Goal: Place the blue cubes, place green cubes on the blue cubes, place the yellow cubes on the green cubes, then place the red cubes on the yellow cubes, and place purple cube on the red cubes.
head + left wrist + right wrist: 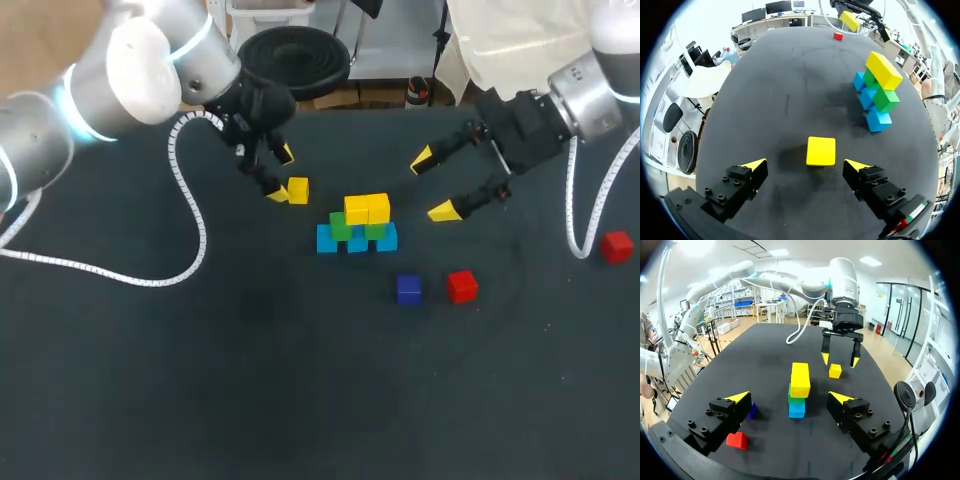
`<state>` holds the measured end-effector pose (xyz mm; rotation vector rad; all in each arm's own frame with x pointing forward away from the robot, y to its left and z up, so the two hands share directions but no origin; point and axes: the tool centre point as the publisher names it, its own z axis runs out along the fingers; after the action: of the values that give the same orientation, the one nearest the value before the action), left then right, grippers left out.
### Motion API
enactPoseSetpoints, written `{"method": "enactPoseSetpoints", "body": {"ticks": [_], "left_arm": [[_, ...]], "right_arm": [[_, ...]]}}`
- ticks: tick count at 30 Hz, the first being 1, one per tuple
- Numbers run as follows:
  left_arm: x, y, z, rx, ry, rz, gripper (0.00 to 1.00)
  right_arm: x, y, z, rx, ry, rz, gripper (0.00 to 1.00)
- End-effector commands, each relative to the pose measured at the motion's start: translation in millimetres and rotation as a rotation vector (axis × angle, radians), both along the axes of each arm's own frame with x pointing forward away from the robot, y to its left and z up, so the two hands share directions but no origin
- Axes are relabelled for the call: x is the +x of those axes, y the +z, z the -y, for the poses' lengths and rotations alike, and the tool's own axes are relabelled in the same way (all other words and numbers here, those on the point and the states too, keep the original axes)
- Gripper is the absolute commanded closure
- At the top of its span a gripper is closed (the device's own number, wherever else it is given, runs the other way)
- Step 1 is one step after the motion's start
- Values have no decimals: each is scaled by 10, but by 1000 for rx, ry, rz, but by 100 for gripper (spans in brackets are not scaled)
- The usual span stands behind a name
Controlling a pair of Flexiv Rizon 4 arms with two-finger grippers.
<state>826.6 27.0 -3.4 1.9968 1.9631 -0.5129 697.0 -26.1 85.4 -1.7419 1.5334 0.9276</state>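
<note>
Head view: left gripper (pixel 281 173) is hanging released, with the loose yellow cube (pixel 298 190) just beside one fingertip, apart from it. Right gripper (pixel 432 186) is gaping, gripping nothing, with the stack (pixel 357 226) of blue, green and yellow cubes near it.
Left wrist view: loose yellow cube (pixel 820 150) is lying just ahead between the spread fingers.
Right wrist view: stack (pixel 799 390) is standing ahead, and a red cube (pixel 737 440) is sitting beside one finger.

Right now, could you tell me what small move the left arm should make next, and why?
Probably ease the left claw forward and close it on the loose yellow cube: its fingers are open, and the cube lies just ahead between them, apparently untouched.
</note>
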Motion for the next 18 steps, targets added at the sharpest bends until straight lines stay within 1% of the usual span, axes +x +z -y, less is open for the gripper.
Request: {"method": "enactPoseSetpoints", "body": {"ticks": [1,9,18], "left_arm": [[66,-28,39,10,-5,-17,0],[73,-55,95,18,-15,-31,0],[45,-108,78,45,-6,-49,0]], "right_arm": [[1,-2,-1,1,0,1,0],[1,-2,-1,1,0,1,0],[1,-2,-1,1,0,1,0]]}}
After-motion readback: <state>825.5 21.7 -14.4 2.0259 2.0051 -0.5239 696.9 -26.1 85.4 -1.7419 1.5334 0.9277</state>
